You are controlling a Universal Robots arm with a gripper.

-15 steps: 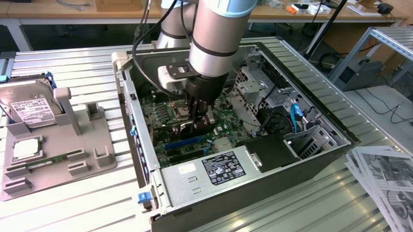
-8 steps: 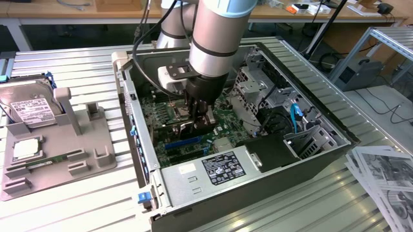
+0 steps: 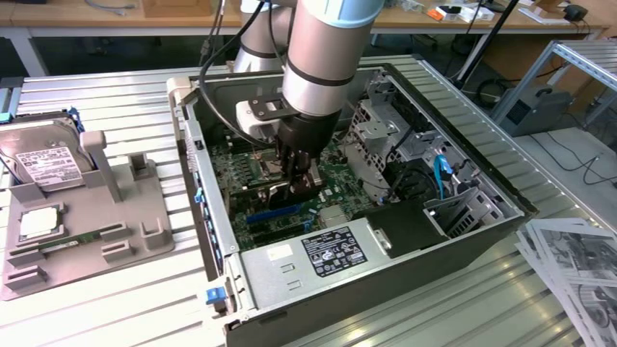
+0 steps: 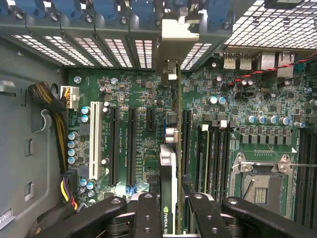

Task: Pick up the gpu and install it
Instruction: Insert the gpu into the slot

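Install step in hand: the gripper (image 3: 300, 181), fingers (image 4: 148, 218) partly closed on the gpu (image 4: 168, 168), holds it edge-on over the motherboard (image 4: 124, 89). Seating it likely demands the card stay square to its slot.

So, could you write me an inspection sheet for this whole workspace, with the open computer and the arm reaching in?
Surface: slatted metal table carrying an open computer case.
Job's things: gpu held edge-on over the motherboard slots; seated or not, cannot tell.
Clutter: grey fixture tray with a hard drive; printed papers.
Grippers: gripper shut on the gpu, inside the case.
Cables: yellow-black bundle; red-black wire; blue cable.
Surroundings: wooden benches behind.
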